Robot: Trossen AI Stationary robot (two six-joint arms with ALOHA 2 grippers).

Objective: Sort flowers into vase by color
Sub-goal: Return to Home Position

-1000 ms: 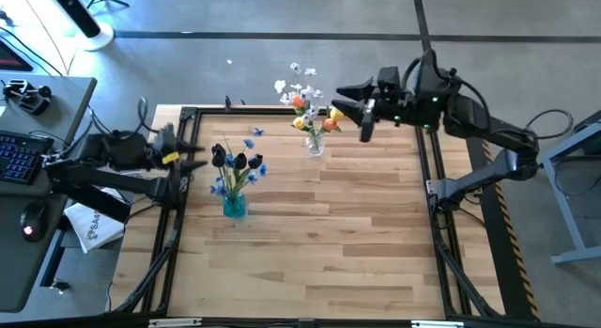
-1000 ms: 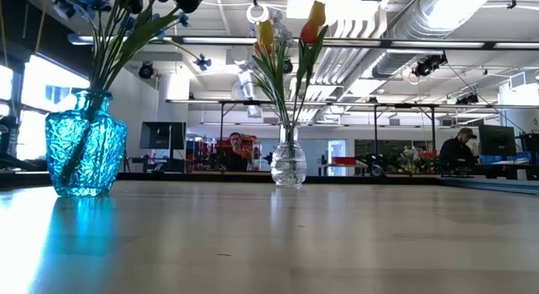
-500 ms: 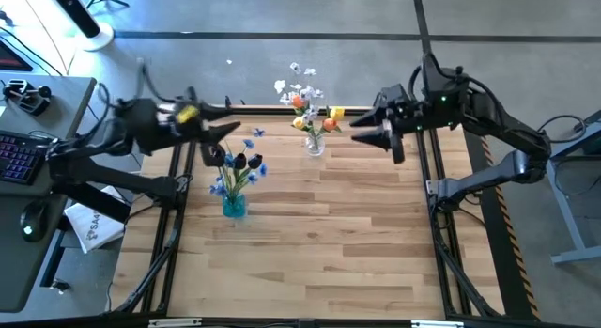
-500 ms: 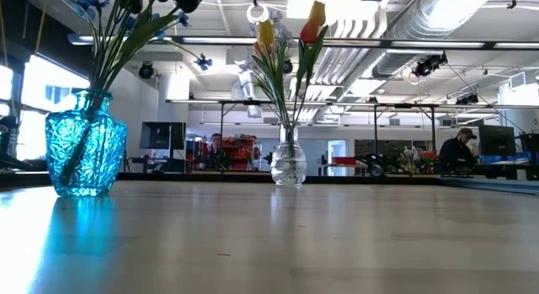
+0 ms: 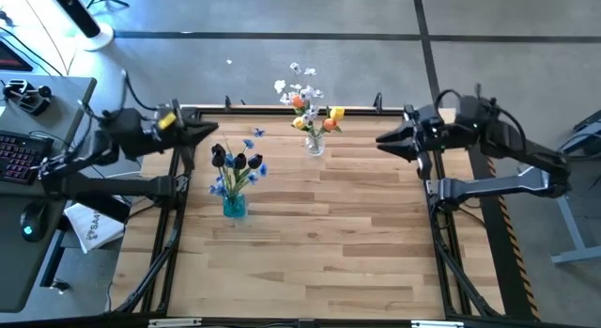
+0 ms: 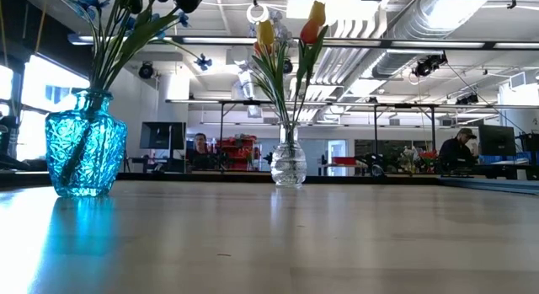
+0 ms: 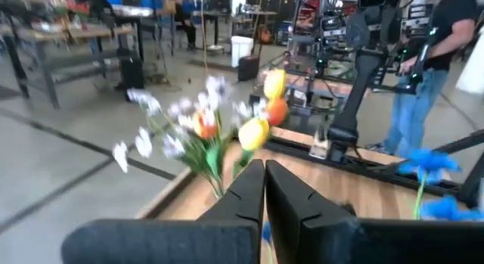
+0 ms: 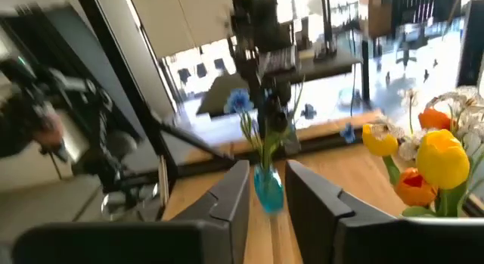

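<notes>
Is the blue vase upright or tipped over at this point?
Upright. In the low view the blue vase stands on its base on the table, with flowers rising from its mouth.

The light wooden plank table [image 5: 319, 243] carries two things, a crinkled blue glass vase [image 5: 234, 208] standing toward its left side and a small clear glass vase [image 5: 315, 146] upright near the far edge, well apart.
</notes>
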